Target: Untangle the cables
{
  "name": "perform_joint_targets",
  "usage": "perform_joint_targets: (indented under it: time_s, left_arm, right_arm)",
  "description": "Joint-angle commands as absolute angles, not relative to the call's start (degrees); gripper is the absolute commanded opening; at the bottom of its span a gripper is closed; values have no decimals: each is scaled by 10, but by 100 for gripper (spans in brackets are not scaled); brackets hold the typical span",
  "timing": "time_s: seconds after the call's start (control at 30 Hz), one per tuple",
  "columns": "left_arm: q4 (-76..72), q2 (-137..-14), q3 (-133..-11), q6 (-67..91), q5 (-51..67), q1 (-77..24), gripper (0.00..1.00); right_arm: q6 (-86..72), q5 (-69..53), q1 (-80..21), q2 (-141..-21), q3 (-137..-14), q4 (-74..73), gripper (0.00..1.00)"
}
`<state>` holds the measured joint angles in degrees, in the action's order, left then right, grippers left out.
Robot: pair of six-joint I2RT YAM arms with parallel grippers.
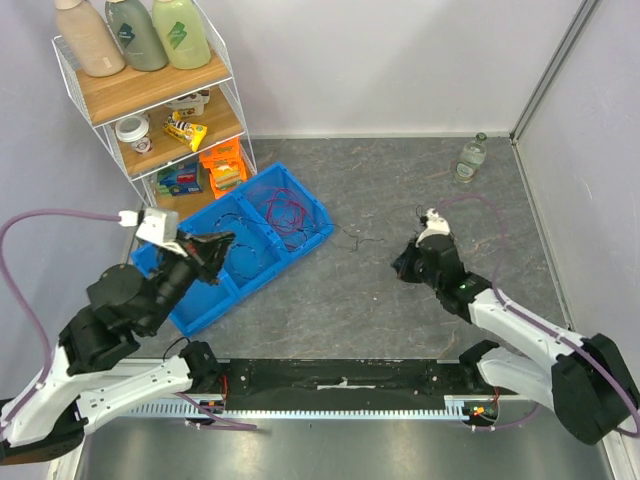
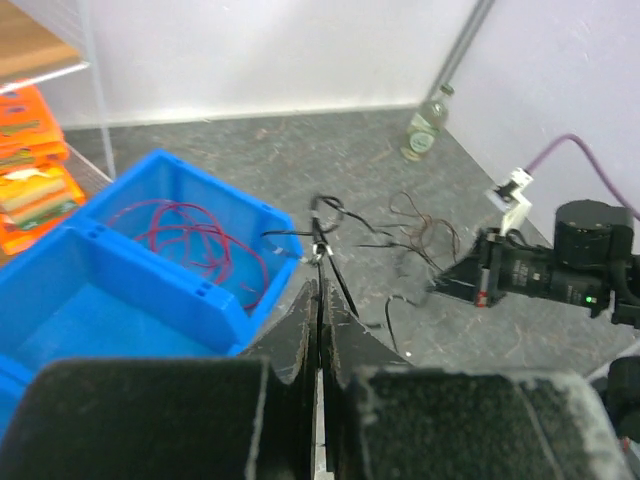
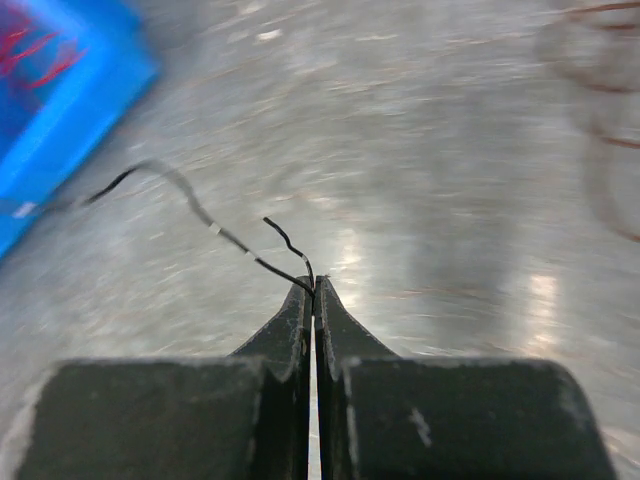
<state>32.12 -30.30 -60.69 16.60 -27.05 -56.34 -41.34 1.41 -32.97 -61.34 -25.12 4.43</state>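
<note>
Right pincer (image 3: 313, 292) first: the jaws are pressed together and a black cable (image 3: 240, 248) is nipped right at the tips. From there it snakes off to my left, low over the grey tabletop (image 1: 400, 190), toward the blue bin (image 1: 195, 310). A short loose end pokes up just above the pinch. My wrist view is pretty blurry, so that's about all the detail I get there.

My left pincer (image 2: 318, 290) is clamped together too, with just a hairline seam between the fingers. It hangs above the bin, tips pointed out toward the bin's right corner. Thin black wire with a little knot sits right past the tips in my wrist view, but I honestly can't tell if I'm pinching any of it or if it just lines up behind the fingers.

Where the rest of the wires are: the red cables (image 1: 287, 213) are a loopy bunch in the far compartment of the bin. What looks like thin black strands (image 1: 243, 258) lies in the middle compartment. Some brownish loops (image 2: 428, 235) lie out on the tabletop, beyond my right pincer. A glass bottle (image 1: 470, 158) stands off in the far corner, well apart from all of it.
</note>
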Motion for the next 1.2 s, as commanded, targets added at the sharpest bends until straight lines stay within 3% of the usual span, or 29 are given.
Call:
perform_joint_targets:
  time_s: [0.0, 0.2, 0.43, 0.73, 0.9, 1.17]
  left_arm:
    - [359, -261, -635, 127, -368, -562, 2]
    - [407, -187, -633, 131, -467, -562, 2]
    - [462, -115, -643, 152, -481, -563, 2]
    - [445, -170, -623, 131, -213, -564, 2]
    - [440, -251, -589, 115, -64, -564, 2]
    - [334, -364, -456, 173, 60, -564, 2]
  right_arm:
    - [-363, 160, -269, -581, -309, -143, 0]
    - [-345, 244, -164, -541, -375, -227, 0]
    - [-311, 219, -46, -534, -442, -250, 0]
    - [-269, -24, -35, -547, -455, -159, 0]
    - [-265, -35, -34, -529, -459, -159, 0]
    - [-251, -11, -34, -499, -470, -187, 0]
